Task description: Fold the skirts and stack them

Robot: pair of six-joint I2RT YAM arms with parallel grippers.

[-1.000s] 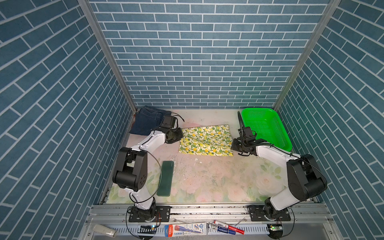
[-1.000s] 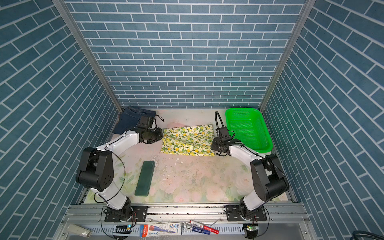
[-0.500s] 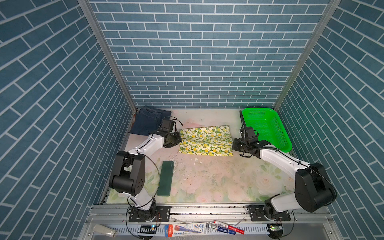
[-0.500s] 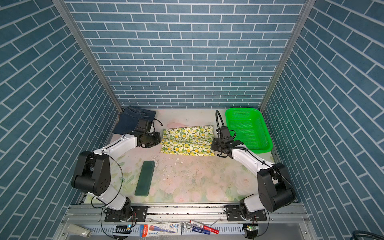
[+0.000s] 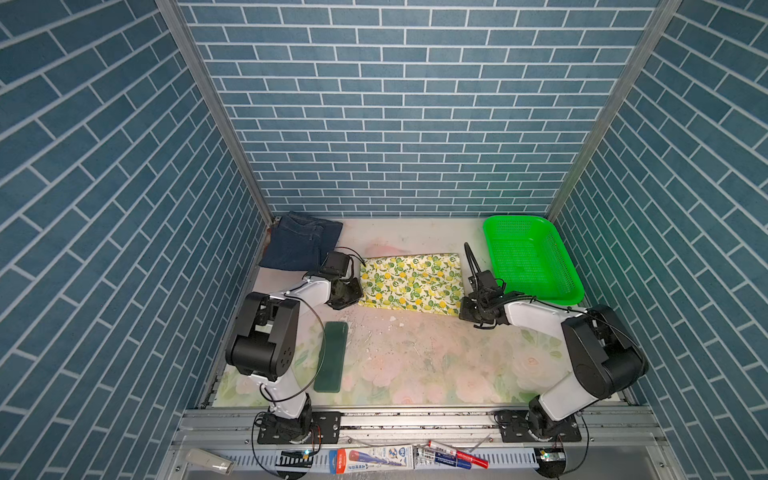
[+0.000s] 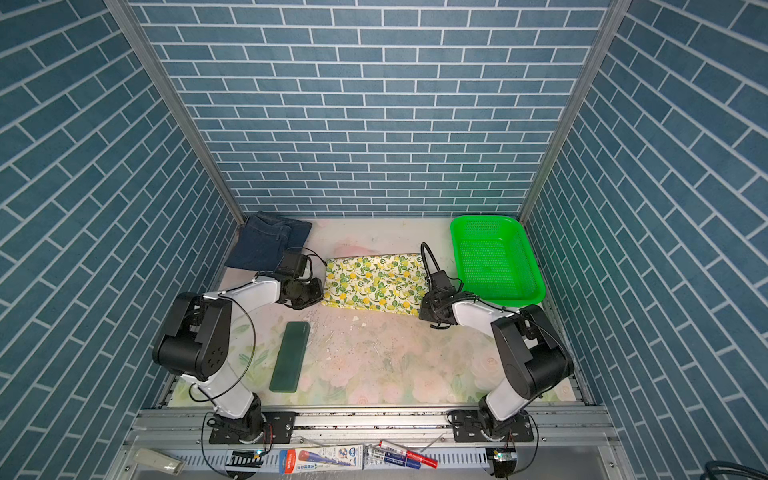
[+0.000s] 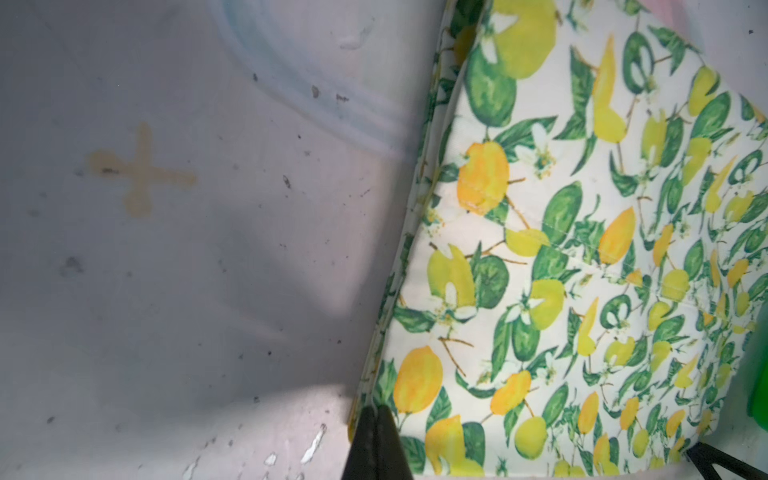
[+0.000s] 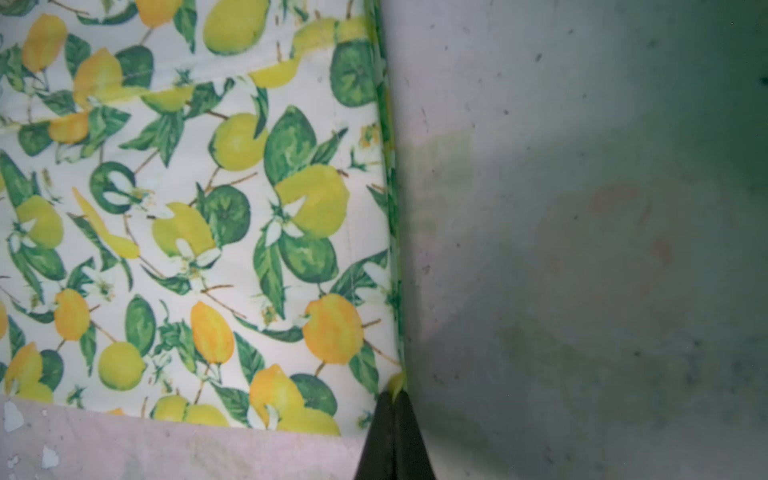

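The lemon-print skirt (image 5: 411, 282) (image 6: 376, 282) lies folded flat as an oblong on the middle of the table. My left gripper (image 5: 358, 298) (image 7: 376, 411) is shut on its near left corner, where the cloth edge meets the closed tips. At the near right corner my right gripper (image 5: 462, 309) (image 8: 395, 395) is shut too, with a bit of yellow cloth pinched between its tips. A dark blue denim skirt (image 5: 301, 245) (image 6: 268, 241) lies folded in the far left corner, apart from both grippers.
A green mesh basket (image 5: 540, 298) (image 6: 498, 297) stands at the far right, close behind my right arm. A flat dark green pad (image 5: 331, 357) (image 6: 289, 357) lies near the left arm's base. Brick-pattern walls close in three sides. Pens (image 5: 453, 451) rest on the front rail.
Both grippers have shifted slightly toward the table's front from partway up the lemon skirt's side edges to its near corners. The skirt now lies flatter and squarer.
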